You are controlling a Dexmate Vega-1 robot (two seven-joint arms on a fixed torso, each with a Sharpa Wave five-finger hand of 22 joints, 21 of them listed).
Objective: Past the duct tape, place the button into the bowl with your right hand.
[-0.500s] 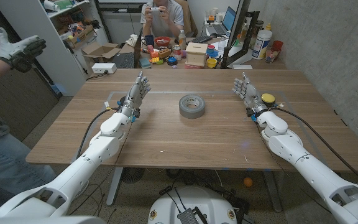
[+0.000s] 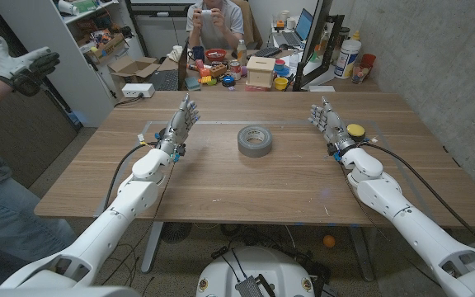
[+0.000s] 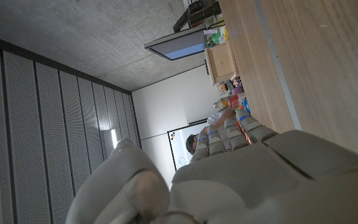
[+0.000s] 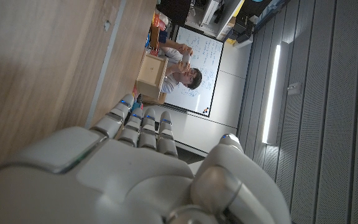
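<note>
My right hand stands open above the table, holding nothing, just beside the yellow button, ready to grasp it. My left hand waits open, clear of the tape. No bowl visible on the table.

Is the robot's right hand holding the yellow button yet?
No, the right hand stands open beside the yellow button, which lies on the table.

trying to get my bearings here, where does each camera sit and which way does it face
Head view: on the robot's head, looking down at the table, tape, both arms.
Left wrist view: behind the left hand, facing along the table to a seated person.
Right wrist view: behind the right hand, likewise.
Shared: that person, also in the head view.
</note>
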